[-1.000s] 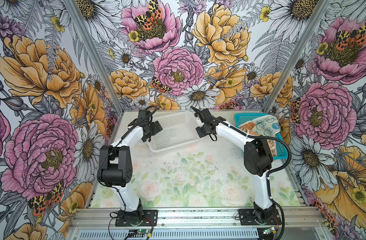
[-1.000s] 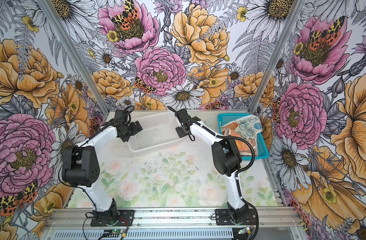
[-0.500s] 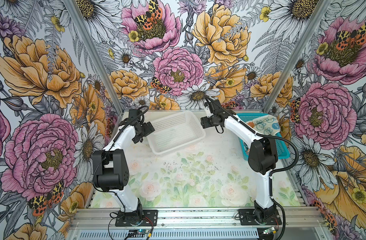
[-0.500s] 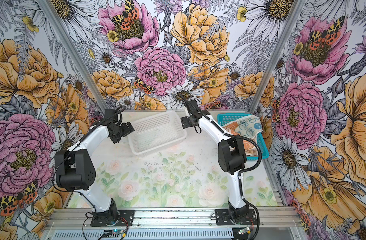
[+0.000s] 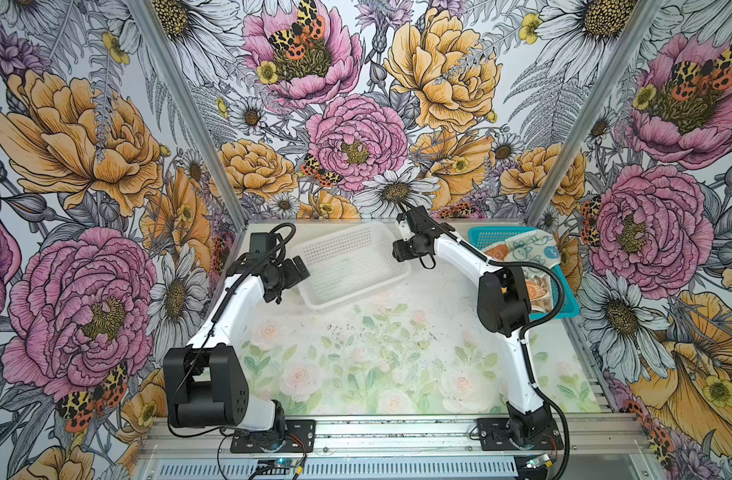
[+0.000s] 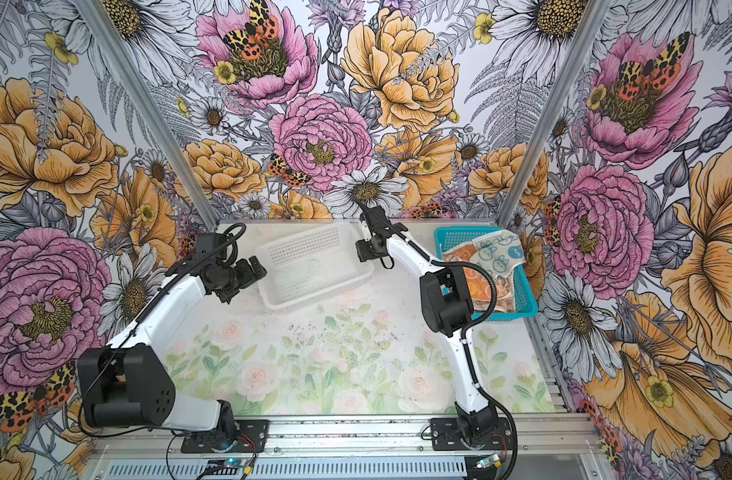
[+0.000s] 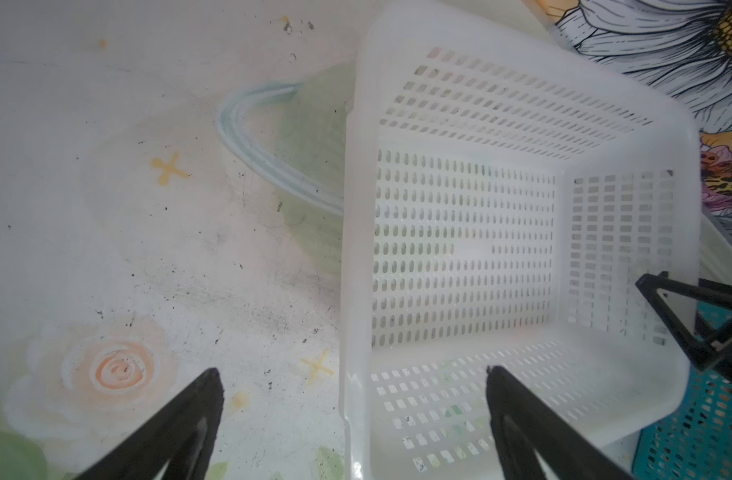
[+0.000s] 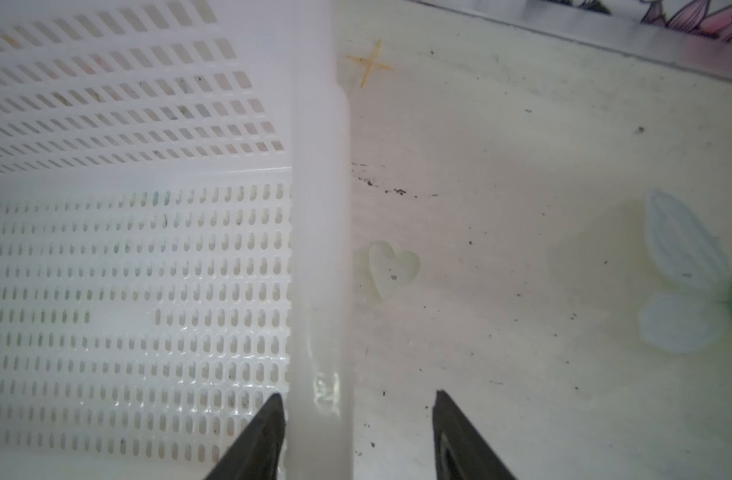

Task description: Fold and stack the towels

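Left claw (image 7: 351, 386): spread wide, holding nothing; its fingers straddle the left-end rim of the white basket (image 5: 335, 249), which sits upper centre in both top views.
Right claw (image 8: 356, 405): partly open and empty; one finger is inside the basket's right-end rim, the other outside over the table (image 5: 356, 353), and the rim is not pinched.
Towels (image 5: 530, 249): a loose, crumpled heap in the teal basket (image 5: 486, 239), right middle of the frame, with orange, cream and blue prints showing.
White basket: empty.
Progress: none folded, none stacked. Every towel has yet to be lifted out, flattened, folded and piled.
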Tool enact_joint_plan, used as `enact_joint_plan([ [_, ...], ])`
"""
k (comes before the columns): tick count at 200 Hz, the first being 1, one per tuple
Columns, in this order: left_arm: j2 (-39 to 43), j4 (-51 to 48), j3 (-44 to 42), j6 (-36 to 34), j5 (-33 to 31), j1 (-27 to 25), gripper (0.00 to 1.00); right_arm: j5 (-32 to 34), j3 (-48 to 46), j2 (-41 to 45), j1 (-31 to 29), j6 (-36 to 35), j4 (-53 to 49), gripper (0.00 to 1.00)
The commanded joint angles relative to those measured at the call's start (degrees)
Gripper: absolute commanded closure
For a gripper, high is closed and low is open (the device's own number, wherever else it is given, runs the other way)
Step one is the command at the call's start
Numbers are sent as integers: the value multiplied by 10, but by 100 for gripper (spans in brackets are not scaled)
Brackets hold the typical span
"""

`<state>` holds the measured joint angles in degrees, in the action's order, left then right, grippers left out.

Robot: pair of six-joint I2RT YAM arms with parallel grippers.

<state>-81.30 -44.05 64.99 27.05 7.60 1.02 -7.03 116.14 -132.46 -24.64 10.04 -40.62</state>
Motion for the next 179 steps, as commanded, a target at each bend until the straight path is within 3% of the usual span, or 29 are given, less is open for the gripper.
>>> enact_joint_plan([
  [1,25,-4,-19,0,36,2,1,0,28,-2,-11,35,3,56],
  [25,36,-2,-21,13,84,17,1,38,30,0,-25,111,4,69],
  [47,49,-2,-8,15,87,23,1,50,24,0,-42,206,15,80],
  [81,61,7,-4,21,104,46,1,96,66,-28,-93,284,16,97],
  [179,105,43,-69,40,172,136,1,129,301,-199,-189,443,21,100],
])
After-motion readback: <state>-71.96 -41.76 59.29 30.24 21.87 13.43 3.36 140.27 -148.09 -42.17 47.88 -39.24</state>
